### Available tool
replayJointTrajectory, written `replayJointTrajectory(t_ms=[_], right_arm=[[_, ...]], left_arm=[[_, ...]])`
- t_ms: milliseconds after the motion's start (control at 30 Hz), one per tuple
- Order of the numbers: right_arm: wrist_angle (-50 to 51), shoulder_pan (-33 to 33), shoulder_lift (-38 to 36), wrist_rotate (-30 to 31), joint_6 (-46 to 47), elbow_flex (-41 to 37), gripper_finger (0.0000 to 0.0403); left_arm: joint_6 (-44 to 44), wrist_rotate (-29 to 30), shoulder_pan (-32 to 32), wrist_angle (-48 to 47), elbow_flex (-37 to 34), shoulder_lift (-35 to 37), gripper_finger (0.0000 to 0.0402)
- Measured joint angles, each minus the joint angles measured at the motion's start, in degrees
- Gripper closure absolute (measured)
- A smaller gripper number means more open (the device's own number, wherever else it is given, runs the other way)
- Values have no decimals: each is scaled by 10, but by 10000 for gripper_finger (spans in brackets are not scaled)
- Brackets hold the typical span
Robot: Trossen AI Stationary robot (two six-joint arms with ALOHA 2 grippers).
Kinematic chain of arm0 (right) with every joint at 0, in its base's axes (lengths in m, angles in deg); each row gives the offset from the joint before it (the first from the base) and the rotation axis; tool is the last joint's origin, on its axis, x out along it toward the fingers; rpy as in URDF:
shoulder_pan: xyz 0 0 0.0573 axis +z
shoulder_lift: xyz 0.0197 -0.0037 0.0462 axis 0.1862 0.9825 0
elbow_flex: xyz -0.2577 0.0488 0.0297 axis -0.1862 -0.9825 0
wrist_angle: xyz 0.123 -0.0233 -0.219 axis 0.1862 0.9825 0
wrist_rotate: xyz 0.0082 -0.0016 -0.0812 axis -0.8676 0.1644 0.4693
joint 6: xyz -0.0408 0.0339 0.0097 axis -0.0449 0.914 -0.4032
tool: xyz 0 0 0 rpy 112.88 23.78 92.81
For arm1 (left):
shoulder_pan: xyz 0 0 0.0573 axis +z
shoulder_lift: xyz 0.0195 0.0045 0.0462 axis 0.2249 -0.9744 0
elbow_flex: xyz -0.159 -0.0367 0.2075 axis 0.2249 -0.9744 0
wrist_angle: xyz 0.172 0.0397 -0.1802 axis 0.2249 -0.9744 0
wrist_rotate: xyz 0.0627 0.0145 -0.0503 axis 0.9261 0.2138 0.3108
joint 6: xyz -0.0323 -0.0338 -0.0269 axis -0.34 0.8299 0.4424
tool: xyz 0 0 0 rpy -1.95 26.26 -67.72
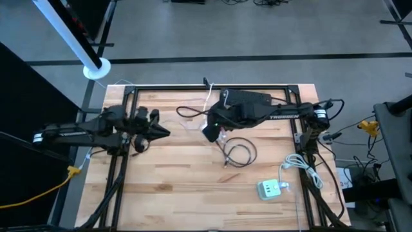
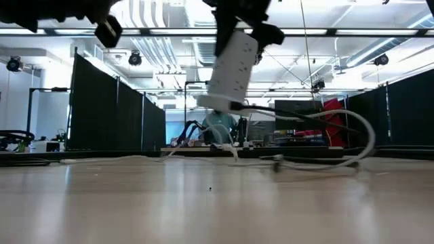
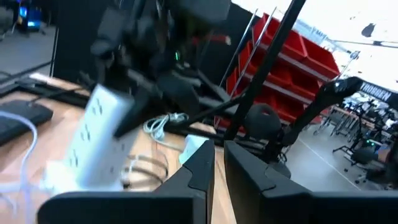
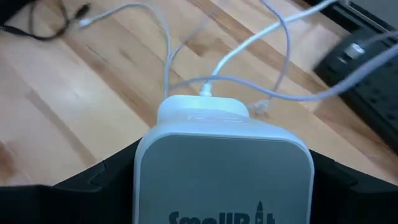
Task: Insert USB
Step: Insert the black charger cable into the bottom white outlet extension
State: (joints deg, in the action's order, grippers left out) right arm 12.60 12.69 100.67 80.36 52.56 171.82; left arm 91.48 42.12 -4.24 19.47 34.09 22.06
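Observation:
My right gripper (image 1: pixel 212 129) is over the middle of the table and holds a white power strip (image 2: pixel 230 68) above the wood. A white plug block (image 4: pixel 202 109) with a white cable (image 4: pixel 249 50) sits in the strip's lower end. Thin white cables lie on the table beneath, one ending in a small connector (image 4: pixel 261 109). My left gripper (image 1: pixel 166 132) is raised at the table's left and points level toward the strip. Its fingers (image 3: pixel 199 168) are shut with nothing seen between them. My right gripper pinches the power strip by its two long sides (image 4: pixel 146 186), one finger on each side. The fingers slant down from the table's right, along the strip. The strip is lifted clear and tilted, its plugged end (image 2: pixel 217 102) lowest, with cables trailing from it to the table.
A coiled black cable (image 1: pixel 238 151) lies near the table's middle. A white and green charger (image 1: pixel 270 189) with a bundled white cable (image 1: pixel 302 167) sits near the right front. A black device (image 1: pixel 248 100) and a black cable (image 1: pixel 193 111) lie at the far side.

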Motion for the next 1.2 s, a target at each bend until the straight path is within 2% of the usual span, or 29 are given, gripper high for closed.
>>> replayJointTrajectory(t_ms=[233, 367, 567, 733, 900, 1033, 1200], right_arm=[[14, 8, 101, -11, 19, 57, 109], [29, -17, 149, -17, 16, 125, 109], [91, -65, 215, -44, -37, 206, 109], [137, -88, 220, -49, -110, 244, 109], [132, -105, 220, -55, -207, 249, 109], [131, -112, 224, -86, -270, 246, 109], [130, -111, 224, -86, -351, 235, 109]], left_arm=[[12, 0, 0, -2, 0, 23, 377], [21, 0, 0, -3, 0, 23, 377], [23, 0, 0, -3, 0, 18, 377], [23, 8, 0, -5, 0, 10, 377], [25, 46, 0, -5, 0, -5, 377], [28, 78, 0, -4, 0, -19, 377], [38, 116, 0, 10, 0, -42, 377]])
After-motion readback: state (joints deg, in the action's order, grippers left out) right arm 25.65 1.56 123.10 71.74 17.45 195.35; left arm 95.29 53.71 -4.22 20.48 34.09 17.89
